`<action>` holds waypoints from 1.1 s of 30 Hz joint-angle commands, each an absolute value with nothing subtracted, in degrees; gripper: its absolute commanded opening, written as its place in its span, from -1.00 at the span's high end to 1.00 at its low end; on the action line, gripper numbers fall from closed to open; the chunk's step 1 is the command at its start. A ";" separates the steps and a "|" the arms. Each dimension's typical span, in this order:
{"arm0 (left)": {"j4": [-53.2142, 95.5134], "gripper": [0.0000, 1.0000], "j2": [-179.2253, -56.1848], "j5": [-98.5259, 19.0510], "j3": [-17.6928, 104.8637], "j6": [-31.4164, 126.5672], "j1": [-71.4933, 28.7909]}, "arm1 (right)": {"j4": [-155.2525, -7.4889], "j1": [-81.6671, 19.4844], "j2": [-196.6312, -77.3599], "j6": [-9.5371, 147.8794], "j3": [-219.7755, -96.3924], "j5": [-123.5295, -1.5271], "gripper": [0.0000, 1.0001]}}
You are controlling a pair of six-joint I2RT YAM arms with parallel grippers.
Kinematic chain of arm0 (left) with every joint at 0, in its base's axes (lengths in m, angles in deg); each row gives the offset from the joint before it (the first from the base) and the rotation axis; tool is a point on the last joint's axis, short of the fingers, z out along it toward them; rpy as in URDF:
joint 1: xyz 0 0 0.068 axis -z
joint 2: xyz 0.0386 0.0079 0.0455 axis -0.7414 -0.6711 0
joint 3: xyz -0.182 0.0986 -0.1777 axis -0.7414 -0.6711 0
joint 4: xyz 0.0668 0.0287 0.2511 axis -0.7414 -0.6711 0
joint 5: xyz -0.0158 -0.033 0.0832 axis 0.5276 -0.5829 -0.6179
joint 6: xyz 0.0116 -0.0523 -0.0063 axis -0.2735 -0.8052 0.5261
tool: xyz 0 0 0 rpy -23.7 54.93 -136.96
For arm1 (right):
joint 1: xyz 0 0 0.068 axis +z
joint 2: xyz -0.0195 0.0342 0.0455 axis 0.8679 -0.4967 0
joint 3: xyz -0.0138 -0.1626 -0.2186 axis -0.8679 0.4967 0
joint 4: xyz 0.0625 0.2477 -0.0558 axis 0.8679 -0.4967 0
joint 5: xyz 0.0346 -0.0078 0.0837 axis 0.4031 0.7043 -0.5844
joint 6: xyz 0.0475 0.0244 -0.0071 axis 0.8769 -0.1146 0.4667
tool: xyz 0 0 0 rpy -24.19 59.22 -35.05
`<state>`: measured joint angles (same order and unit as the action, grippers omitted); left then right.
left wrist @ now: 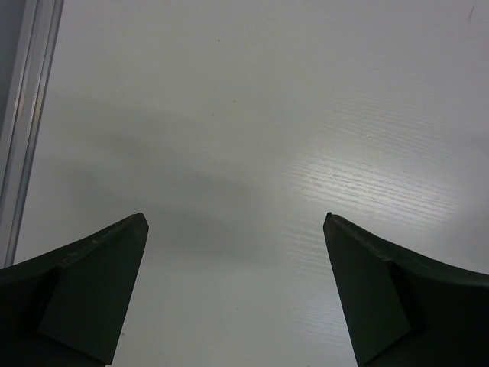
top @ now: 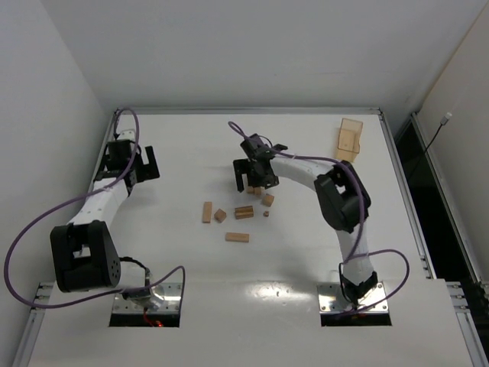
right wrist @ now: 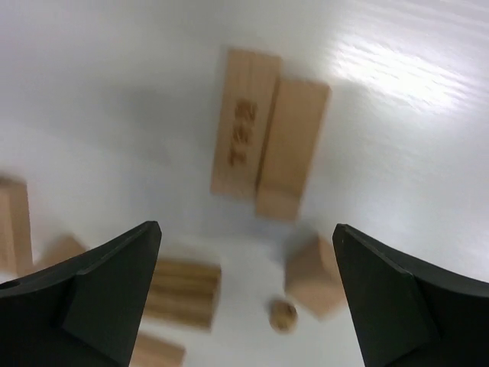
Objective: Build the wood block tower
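Top view: wood blocks (top: 244, 212) lie loose and flat at centre of table (top: 191, 290), no real height yet. R arm reaches left over them. Right gripper (top: 252, 180) hangs just above a pair of bars (top: 254, 189), fingers apart, nothing in them. Left gripper (top: 142, 168) sits far left, well apart from the blocks, fingers spread, empty; prob parked there to stay out of R arm's way. Amber box (top: 349, 140) far right, not part of the task.

L wrist: left gripper (left wrist: 234, 220) wide, only bare table btwn fingers.

R wrist (blurry): right gripper (right wrist: 246, 227) wide open, holds nothing. Pair of bars (right wrist: 244, 126) side by side, touching, long edges matched; looks like the tower's base layer. Cube (right wrist: 315, 275) and tiny bit (right wrist: 283, 314) just beside it, short bars (right wrist: 182, 289) bunched to the left. Judged: tower barely begun, nxt move needs a loose piece picked.
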<state>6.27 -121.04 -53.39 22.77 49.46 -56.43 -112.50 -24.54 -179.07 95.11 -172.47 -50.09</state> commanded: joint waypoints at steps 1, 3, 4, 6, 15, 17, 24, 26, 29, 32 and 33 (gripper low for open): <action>8.24 -1.00 -117.28 -52.93 21.78 49.31 -56.02 | -103.82 -24.10 -160.98 88.83 -166.32 -48.13 -0.87; 8.24 -1.00 -116.57 -52.92 21.25 49.31 -56.02 | -99.77 -24.10 -154.82 84.44 -162.35 -48.73 -0.87; 8.24 -1.00 -116.57 -52.92 21.25 49.31 -56.02 | -99.06 -23.49 -150.01 77.89 -161.47 -51.52 -0.84; 7.71 -1.00 -115.17 -50.64 21.25 49.92 -56.02 | -98.27 -23.48 -146.02 71.44 -158.84 -54.87 -0.84; 2.63 -1.00 -110.42 -47.73 16.94 50.54 -42.78 | -103.27 -24.10 -137.31 56.20 -146.36 -58.87 -0.70; 1.04 -1.00 -109.63 -47.73 16.94 49.40 -40.22 | -103.28 -24.10 -136.52 57.07 -143.63 -56.57 -0.70; -3.45 -1.00 -111.81 -49.05 21.07 44.31 -32.39 | -101.61 -23.49 -134.14 56.91 -138.44 -55.41 -0.63; -3.98 -1.00 -112.44 -49.05 21.07 44.30 -30.54 | -100.90 -22.52 -134.14 54.63 -137.91 -57.43 -0.60; -3.98 -1.00 -113.23 -48.53 21.07 44.30 -29.31 | -99.68 -18.83 -133.62 48.40 -137.21 -60.49 -0.58; -3.98 -1.00 -113.75 -51.33 21.07 44.30 -29.31 | -99.15 -14.09 -133.61 42.24 -136.50 -61.74 -0.52; -3.37 -1.00 -113.75 -52.12 21.07 44.30 -29.31 | -99.14 -12.86 -133.61 41.19 -136.50 -62.96 -0.45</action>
